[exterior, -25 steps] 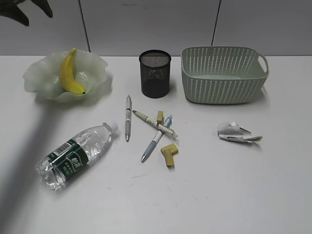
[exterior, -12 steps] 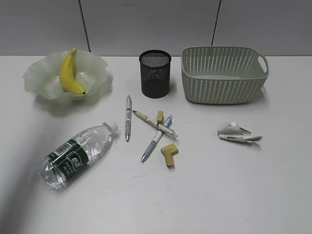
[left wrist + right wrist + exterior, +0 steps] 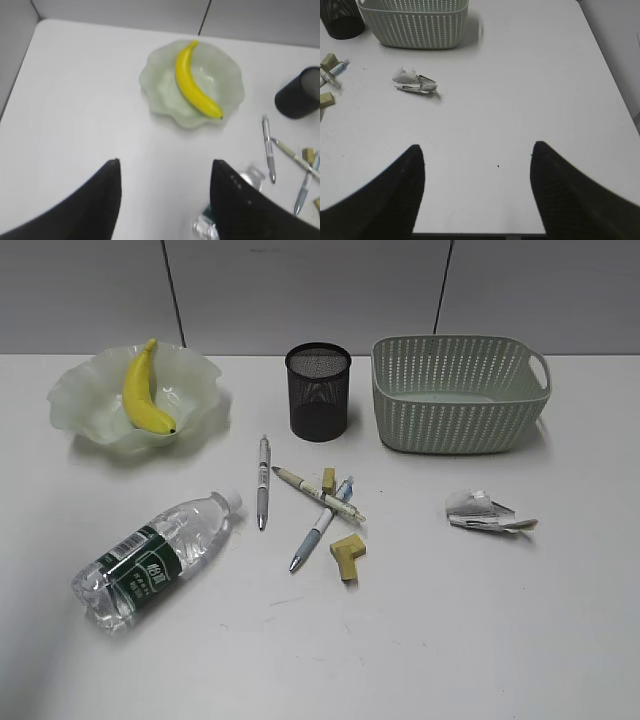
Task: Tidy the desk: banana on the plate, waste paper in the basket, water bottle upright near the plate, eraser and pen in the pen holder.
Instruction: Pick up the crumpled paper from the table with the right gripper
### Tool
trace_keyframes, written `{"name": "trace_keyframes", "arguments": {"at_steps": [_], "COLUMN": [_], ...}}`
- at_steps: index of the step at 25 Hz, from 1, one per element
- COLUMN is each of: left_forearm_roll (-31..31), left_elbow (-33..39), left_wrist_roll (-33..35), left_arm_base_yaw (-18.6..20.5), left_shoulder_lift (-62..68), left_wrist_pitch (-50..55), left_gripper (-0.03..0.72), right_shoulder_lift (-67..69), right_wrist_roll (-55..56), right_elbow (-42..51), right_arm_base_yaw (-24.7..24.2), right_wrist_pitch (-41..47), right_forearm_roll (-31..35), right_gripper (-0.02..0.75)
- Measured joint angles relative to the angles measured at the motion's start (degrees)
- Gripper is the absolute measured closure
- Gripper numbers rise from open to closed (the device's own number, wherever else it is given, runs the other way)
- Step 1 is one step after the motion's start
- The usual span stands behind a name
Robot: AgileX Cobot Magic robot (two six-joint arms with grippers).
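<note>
The banana (image 3: 143, 390) lies in the pale-green plate (image 3: 90, 400) at the desk's (image 3: 420, 640) back left; both show in the left wrist view (image 3: 195, 85), (image 3: 155, 85). The water bottle (image 3: 155, 555) lies on its side at the front left. Three pens (image 3: 262, 480), (image 3: 318, 494), (image 3: 320, 525) and two yellow erasers (image 3: 347, 555), (image 3: 328, 479) lie in the middle, in front of the black pen holder (image 3: 318, 390). The waste paper (image 3: 485, 512) lies right of them, in front of the basket (image 3: 460, 390). My left gripper (image 3: 165, 165) is open and empty. My right gripper (image 3: 477, 150) is open and empty above the front right.
A grey panelled wall runs behind the desk. The desk's right edge (image 3: 610, 85) and front edge (image 3: 475, 233) show in the right wrist view. Neither gripper shows in the exterior view.
The left gripper, seen at the exterior view's top left corner a second ago, has left that view. Its shadow on the left of the desk has faded. The objects have not moved.
</note>
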Motion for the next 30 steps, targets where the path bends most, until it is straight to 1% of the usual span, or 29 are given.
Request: {"name": "trace_keyframes", "arguments": {"at_steps": [4, 8, 12, 14, 17, 19, 25, 28, 30], "left_forearm_roll": [0.02, 0.50, 2.51, 3.05, 3.11, 3.11, 2.12, 2.01, 1.98], "left_elbow": [16.74, 32.36, 45.34, 49.90, 54.10, 55.32, 57.12, 57.12, 57.12], "left_wrist_roll": [0.10, 0.31, 0.62, 1.00, 2.03, 2.63, 6.63, 7.28, 7.32], "left_arm_base_yaw": [0.00, 0.00, 0.00, 0.00, 0.00, 0.00, -0.25, -1.46, -2.37], "left_shoulder_lift": [-12.04, -26.48, -38.66, -43.57, -51.25, -55.04, -64.55, -68.03, -68.54], "left_wrist_pitch": [-0.50, -4.93, -8.42, -10.13, -11.79, -11.45, -9.51, -9.41, -9.41], "left_gripper": [0.269, 0.270, 0.270, 0.270, 0.271, 0.273, 0.312, 0.319, 0.321], "right_shoulder_lift": [0.00, 0.00, 0.00, 0.00, 0.00, 0.00, 0.00, 0.00, 0.26], "right_wrist_roll": [0.00, 0.00, 0.00, 0.00, 0.00, 0.00, -0.19, -0.41, -0.48], "right_elbow": [0.00, 0.00, 0.00, 0.00, 0.00, 0.00, 0.00, -0.30, -1.09], "right_arm_base_yaw": [0.00, 0.00, 0.00, 0.00, 0.00, 0.00, 0.00, 0.00, 0.00], "right_wrist_pitch": [0.00, 0.00, 0.00, 0.00, 0.00, 0.00, 0.00, -0.31, -3.58], "right_forearm_roll": [0.04, 0.04, 0.26, 0.84, 1.17, 1.24, 1.72, 2.18, 3.25], "right_gripper": [0.217, 0.217, 0.217, 0.218, 0.219, 0.219, 0.243, 0.272, 0.298]}}
